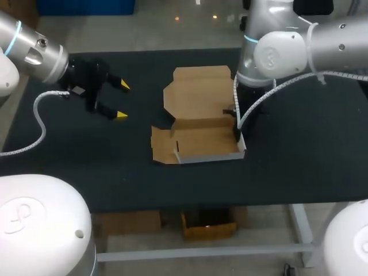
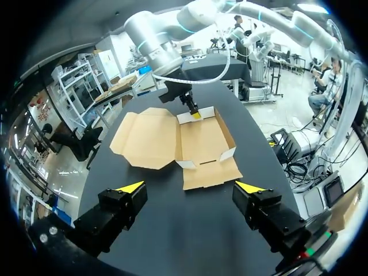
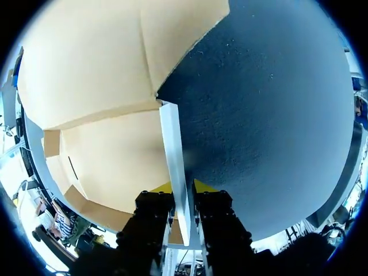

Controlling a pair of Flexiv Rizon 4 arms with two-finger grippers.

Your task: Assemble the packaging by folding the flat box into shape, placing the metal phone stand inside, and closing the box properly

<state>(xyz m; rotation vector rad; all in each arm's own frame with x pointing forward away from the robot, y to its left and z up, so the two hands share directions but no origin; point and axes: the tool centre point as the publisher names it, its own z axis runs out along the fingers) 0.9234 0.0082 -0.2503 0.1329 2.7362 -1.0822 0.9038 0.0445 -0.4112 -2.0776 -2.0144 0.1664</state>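
Right wrist view: right claw [image 3: 183,187] is clamped on a side wall [image 3: 172,138] of the box [image 3: 109,167], one yellow tip on each face, with the wall upright between the fingers. The box floor is on one side of the claw, bare table [image 3: 259,115] on the other. Left claw [image 2: 191,187] is released, fingers wide apart with nothing between them. It hovers over the table, box ahead of it and well clear. Progress looks early: some walls are up, but one flap [image 2: 210,175] and the lid [image 1: 198,92] lie flat and spread open. Phone stand isn't in any view, so not loaded. Left to do: finish walls, insert stand, fold lid over, tuck.
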